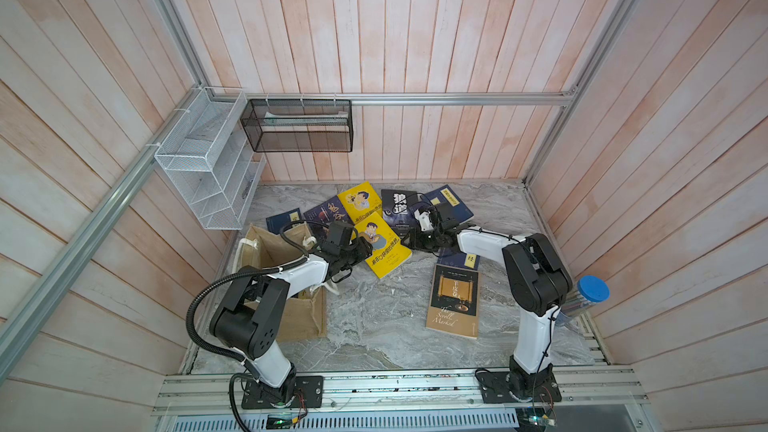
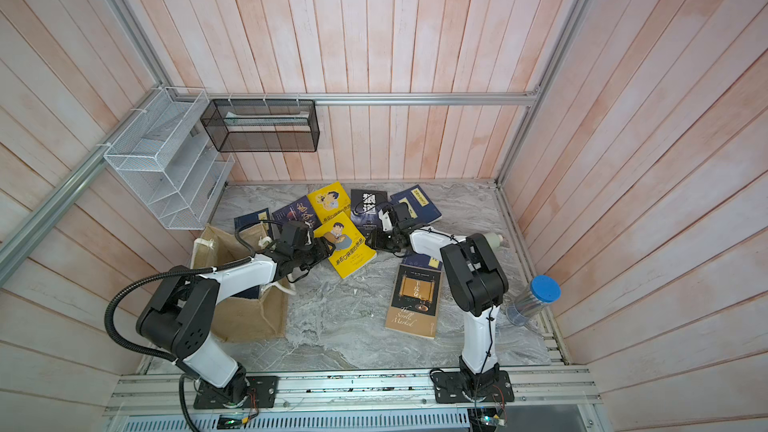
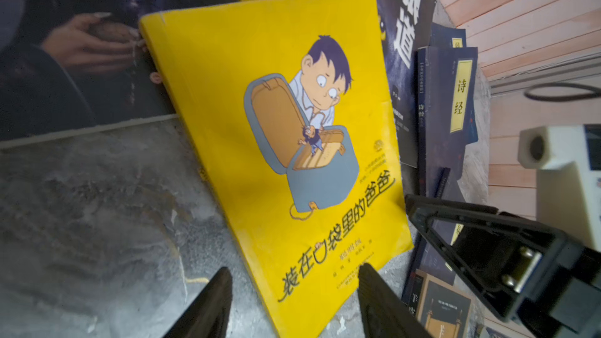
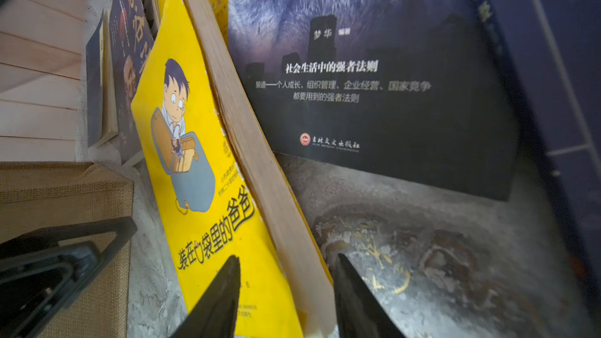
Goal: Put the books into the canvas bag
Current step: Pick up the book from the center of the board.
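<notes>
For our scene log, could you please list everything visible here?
yellow cartoon books: two, yellow, mid-table, overlapping
black book: one, black, far side
navy books: at least four, navy, scattered
brown-and-black book: one, near right arm
canvas bag: one, tan, beside left arm
wire baskets: two, white and black, on walls
tube: one, clear with blue cap, right edge
left gripper: one, black, open at nearer yellow book's corner
right gripper: one, black, straddling that book's page edge

Pink plank walls (image 1: 415,35), grey marbled floor (image 1: 374,326), aluminium rail (image 1: 457,98), white wire basket (image 1: 208,160), black mesh basket (image 1: 297,126)
</notes>
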Available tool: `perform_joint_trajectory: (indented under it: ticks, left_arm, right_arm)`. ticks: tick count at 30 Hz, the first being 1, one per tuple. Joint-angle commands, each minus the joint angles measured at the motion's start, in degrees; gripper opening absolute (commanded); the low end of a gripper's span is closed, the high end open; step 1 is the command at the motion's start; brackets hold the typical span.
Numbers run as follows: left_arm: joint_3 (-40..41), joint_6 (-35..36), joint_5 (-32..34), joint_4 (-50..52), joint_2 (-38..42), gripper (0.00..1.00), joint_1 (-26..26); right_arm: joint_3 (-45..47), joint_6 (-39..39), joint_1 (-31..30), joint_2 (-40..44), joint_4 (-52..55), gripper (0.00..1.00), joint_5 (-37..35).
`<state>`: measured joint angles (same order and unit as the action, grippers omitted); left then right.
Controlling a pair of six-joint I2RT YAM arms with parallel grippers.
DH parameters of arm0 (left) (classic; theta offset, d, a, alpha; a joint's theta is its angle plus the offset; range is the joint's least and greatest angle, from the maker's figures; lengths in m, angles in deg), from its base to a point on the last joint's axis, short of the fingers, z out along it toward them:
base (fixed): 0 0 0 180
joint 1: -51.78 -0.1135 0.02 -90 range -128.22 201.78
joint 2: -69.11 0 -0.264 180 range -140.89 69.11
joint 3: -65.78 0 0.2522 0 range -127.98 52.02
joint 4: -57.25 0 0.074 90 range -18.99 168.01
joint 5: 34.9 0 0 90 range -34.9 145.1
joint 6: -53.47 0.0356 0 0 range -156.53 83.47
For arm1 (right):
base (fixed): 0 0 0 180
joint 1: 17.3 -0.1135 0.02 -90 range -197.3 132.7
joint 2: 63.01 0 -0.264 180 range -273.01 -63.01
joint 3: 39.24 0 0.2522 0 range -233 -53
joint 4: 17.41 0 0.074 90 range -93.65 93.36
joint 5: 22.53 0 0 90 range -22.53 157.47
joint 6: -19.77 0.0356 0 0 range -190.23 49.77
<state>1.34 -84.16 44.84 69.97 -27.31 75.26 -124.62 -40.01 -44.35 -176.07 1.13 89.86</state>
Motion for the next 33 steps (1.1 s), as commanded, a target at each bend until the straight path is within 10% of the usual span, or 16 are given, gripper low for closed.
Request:
perform_joint_trajectory:
  ticks: [1, 22, 33]
  left_arm:
    - [-0.47, 0.8, -1.58, -2.39, -1.95, 0.64, -0.71]
    - [3.79, -1.66, -4.6, -7.84, -5.55, 0.65, -1.28]
    - [4.95, -7.25, -11.91, -13.48, -7.72, 0.66, -2.08]
  right_arm:
    - [0.26, 0.54, 0.06, 2.23, -0.72, 0.48, -4.31]
    - [-0.71, -0.38, -0.9, -1.56, -4.6, 0.48, -1.69]
    - [2.59, -0.07, -1.43, -3.36, -6.58, 0.2, 1.99]
